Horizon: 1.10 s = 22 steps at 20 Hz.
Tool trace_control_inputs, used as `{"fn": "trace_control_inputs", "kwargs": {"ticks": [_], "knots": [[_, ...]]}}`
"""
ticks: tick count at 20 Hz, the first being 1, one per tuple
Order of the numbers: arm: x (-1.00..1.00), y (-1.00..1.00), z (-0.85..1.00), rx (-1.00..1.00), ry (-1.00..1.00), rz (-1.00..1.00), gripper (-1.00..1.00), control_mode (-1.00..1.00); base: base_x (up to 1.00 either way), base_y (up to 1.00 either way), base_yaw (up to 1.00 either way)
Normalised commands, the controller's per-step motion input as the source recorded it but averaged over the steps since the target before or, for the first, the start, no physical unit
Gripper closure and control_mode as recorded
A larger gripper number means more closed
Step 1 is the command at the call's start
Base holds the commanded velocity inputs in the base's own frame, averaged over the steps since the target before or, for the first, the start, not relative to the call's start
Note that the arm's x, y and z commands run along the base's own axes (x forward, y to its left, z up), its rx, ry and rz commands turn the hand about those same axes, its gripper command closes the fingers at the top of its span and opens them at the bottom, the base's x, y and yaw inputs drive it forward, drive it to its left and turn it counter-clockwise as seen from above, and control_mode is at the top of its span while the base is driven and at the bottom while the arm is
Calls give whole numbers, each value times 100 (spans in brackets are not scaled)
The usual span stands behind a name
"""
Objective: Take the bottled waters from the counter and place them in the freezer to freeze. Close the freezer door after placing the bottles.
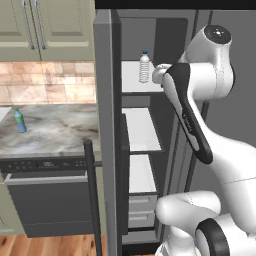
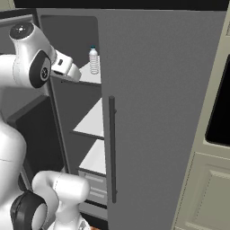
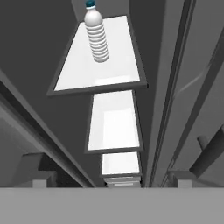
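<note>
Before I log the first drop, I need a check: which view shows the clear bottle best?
The hand view: the clear bottle stands upright on the top shelf, large and unblocked. Both base views show it small and far off.

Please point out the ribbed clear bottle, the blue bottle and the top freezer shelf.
ribbed clear bottle (image 3: 98, 39), hand view, on its ribbed body.
blue bottle (image 1: 20, 122), left base view, on its body.
top freezer shelf (image 3: 118, 65), hand view, on its bare white surface.
</note>
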Motion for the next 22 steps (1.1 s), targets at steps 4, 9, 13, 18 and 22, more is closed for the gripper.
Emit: {"fn": "trace_control_inputs", "kwargs": {"ticks": [4,9,13,18,22], "knots": [[-18,-26,-58,-11,7,1,-100,-100,0,0,0],[-11,-31,-72,-12,1,2,-100,-100,0,0,0],[0,-34,-74,-8,0,8,-100,-100,0,0,0],[-4,-15,-38,0,0,17,-100,-100,0,0,0],[-4,0,-7,0,0,18,-100,-100,0,0,0]]}}
